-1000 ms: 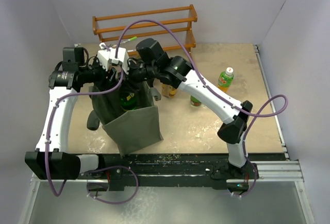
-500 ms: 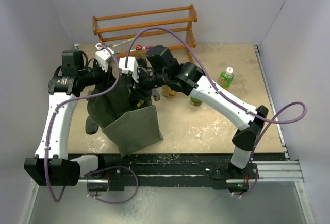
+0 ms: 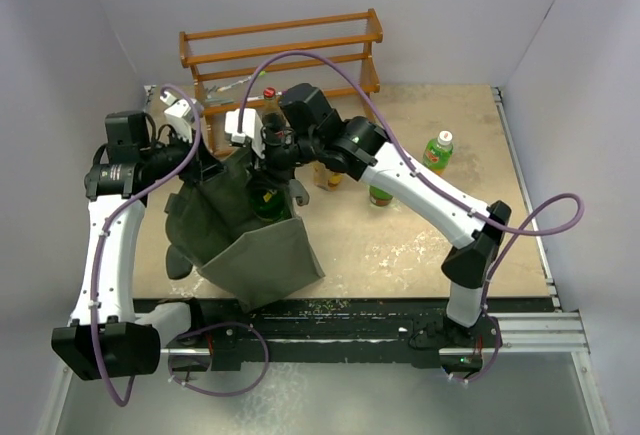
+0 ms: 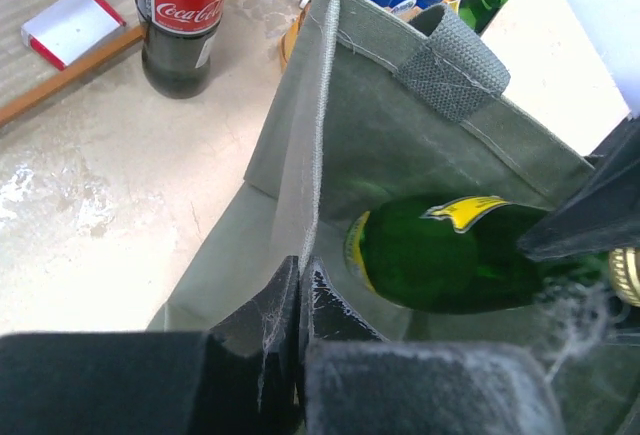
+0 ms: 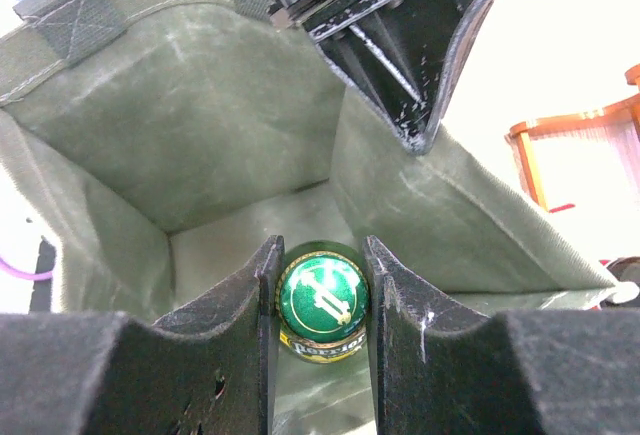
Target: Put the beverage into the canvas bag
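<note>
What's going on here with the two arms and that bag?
The left gripper pinches the rim of the canvas bag and holds that side up so the mouth is open. The right gripper reaches in from above, clamped on the capped top of a green bottle. The bottle is down inside the bag but not yet let go.

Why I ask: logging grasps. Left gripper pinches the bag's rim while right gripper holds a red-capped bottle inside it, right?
No: the right wrist view shows the right gripper holds a green-capped bottle inside the canvas bag; the rest holds.
</note>
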Available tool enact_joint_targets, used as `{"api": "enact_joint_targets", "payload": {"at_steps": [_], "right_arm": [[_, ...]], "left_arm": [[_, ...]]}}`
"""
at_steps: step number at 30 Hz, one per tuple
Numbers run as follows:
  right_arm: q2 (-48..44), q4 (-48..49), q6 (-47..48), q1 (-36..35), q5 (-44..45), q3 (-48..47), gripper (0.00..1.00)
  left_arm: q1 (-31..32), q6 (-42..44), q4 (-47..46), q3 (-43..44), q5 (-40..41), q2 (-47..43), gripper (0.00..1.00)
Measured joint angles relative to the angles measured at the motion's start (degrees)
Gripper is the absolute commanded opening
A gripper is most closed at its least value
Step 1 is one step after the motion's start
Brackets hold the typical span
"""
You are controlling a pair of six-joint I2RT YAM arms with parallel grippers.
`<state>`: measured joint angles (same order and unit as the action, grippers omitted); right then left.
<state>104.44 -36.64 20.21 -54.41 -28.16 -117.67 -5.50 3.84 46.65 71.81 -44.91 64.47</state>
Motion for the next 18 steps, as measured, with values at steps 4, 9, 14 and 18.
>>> {"api": "enact_joint_targets", "payload": {"at_steps": [4,9,14,18], "right_arm": [[3.4,0.8,0.2,0.1,-0.5,-2.6,0.0],[7.1,1.6,0.8,0.2,-0.7,-3.0,0.0],[9.1,1.8,1.4,0.2,0.1,-2.6,0.0],[9.1,3.6,2.4,0.3,0.3,-0.8,0.0]], "left_arm": [[-0.8,-1.3,-0.3,-0.6,-1.3,-0.1,0.02],[-0.9,-1.3,-0.4,-0.8,-1.6,-0.1,0.04],[-0.9,-1.3,-0.4,-0.8,-1.6,0.0,0.06],[-0.9,-1.3,-0.4,-0.8,-1.5,0.3,0.07]]}}
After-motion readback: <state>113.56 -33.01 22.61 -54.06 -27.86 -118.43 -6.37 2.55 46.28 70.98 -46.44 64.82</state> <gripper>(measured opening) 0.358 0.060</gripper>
